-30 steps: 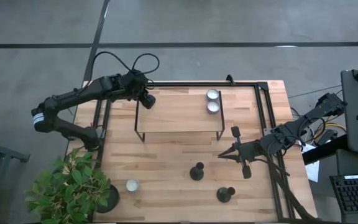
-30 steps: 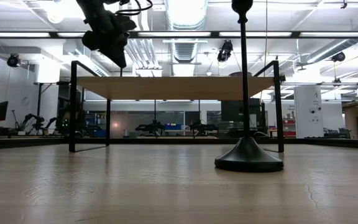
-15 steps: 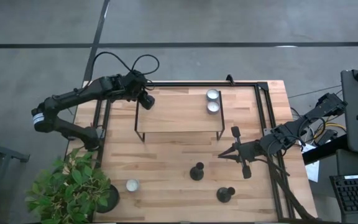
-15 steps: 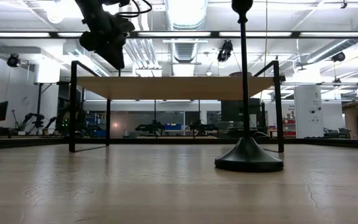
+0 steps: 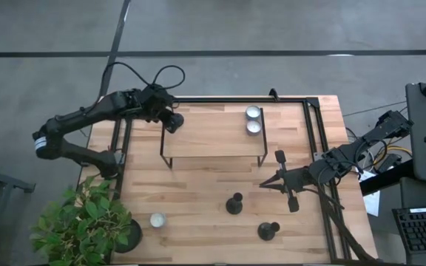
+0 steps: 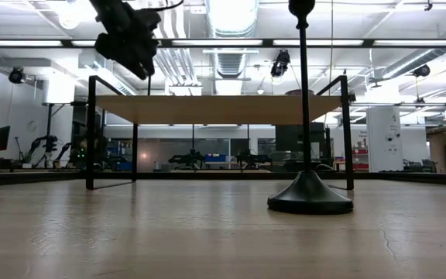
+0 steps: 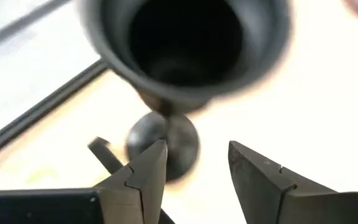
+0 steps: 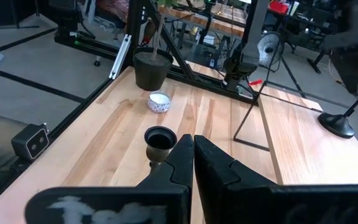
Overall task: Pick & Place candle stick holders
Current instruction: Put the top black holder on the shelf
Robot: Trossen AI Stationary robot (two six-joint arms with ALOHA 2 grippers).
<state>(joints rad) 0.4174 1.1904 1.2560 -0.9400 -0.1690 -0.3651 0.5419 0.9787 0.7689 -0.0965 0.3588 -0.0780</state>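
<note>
— Where is the left claw [image 5: 170,120] to be found, and how is it set?

— It is held over the back left corner of the raised shelf [image 5: 213,144]. The arm is stretched in from the left edge of the bench [image 5: 198,185], with the wrist bent downward. Its fingers [image 7: 145,171] are seen apart, and nothing is clamped between them.

— And the tall black holder [image 7: 185,43]?

— From the left wrist it is seen directly below that claw, cup uppermost, with its stem and round base just beside one finger (whether that finger is touched cannot be told). It is judged to be standing upright on the shelf top.

— Why that place?

— Two whitish cups [image 5: 253,112] are lined up at the shelf's right end, so the shelf is taken to be the collecting place. A downward-pointed claw is suited to a narrow stem, but the cup must be cleared by backing away sideways.

— What is left to be done?

— Two black holders [image 5: 234,204] are stood on the bench in front of the shelf, apart from it. One whitish cup [image 5: 157,219] is set near the plant pot [image 5: 128,235].

— And the right arm?

— It is parked at the bench's right side. The right claw [image 5: 263,185] is pressed together on nothing and pointed toward the bench's middle.
</note>
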